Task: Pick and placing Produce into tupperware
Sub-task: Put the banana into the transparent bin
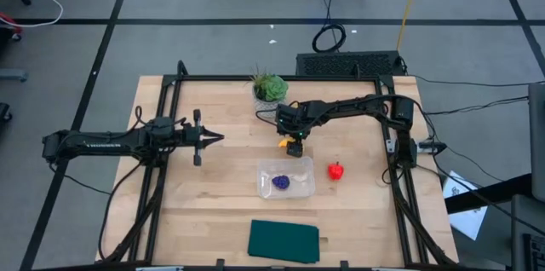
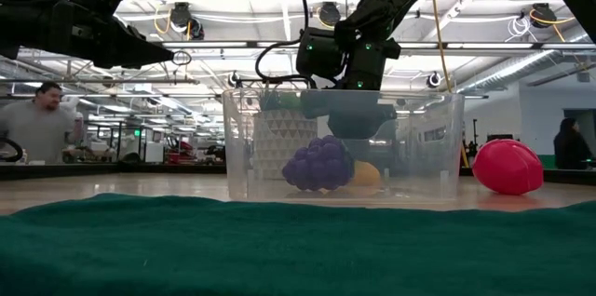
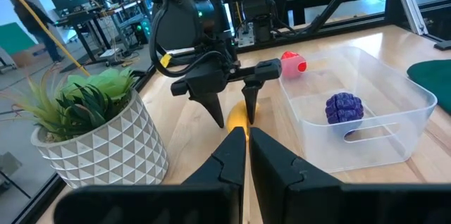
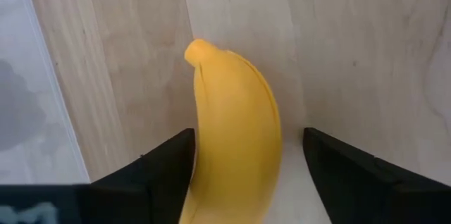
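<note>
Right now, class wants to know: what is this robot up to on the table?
It is packing toy produce into a clear tupperware. The purple piece already lies inside. The right gripper is down over the banana on the table beside the tub, fingers open on either side of it, not gripping yet. The red fruit waits on the table. The left gripper is shut, off to the side.

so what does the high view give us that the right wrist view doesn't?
High view only: the whole tupperware with the purple piece inside, the red fruit on the table beside it, the potted plant, the green cloth, and the left gripper shut, waiting away from the produce.
Right wrist view only: a close look at the right gripper, its fingers open on either side of the banana, one with a visible gap.
Both: the banana lying on the wooden table.
</note>
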`<move>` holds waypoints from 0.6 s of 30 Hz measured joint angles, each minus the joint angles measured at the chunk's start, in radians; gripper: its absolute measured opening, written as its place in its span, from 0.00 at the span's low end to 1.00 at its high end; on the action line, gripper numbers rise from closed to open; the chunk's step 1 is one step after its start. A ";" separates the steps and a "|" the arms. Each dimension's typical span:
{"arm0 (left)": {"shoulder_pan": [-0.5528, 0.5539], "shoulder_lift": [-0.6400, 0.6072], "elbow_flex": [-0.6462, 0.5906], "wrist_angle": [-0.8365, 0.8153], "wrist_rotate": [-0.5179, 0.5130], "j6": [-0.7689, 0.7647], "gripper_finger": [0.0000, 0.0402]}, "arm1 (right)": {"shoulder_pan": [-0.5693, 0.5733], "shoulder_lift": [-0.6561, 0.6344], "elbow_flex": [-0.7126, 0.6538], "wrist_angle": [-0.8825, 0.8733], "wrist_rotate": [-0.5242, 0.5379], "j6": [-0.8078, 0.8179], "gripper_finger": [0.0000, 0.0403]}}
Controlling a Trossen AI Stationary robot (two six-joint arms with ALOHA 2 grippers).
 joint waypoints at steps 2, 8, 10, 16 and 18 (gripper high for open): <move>0.000 0.000 0.000 0.000 0.000 0.000 0.06 | 0.000 0.000 0.000 -0.005 -0.001 -0.006 0.59; 0.000 0.000 0.000 0.000 0.000 -0.002 0.06 | 0.000 0.000 0.006 -0.024 -0.001 -0.021 0.50; 0.000 0.000 0.000 0.000 0.000 -0.002 0.06 | 0.000 0.000 0.029 -0.061 -0.001 -0.035 0.47; 0.000 0.000 0.000 0.000 0.000 -0.003 0.06 | 0.014 0.000 0.089 -0.084 0.000 -0.054 0.40; 0.000 0.000 0.000 0.000 0.000 -0.004 0.06 | 0.019 -0.001 0.099 -0.087 -0.001 -0.066 0.39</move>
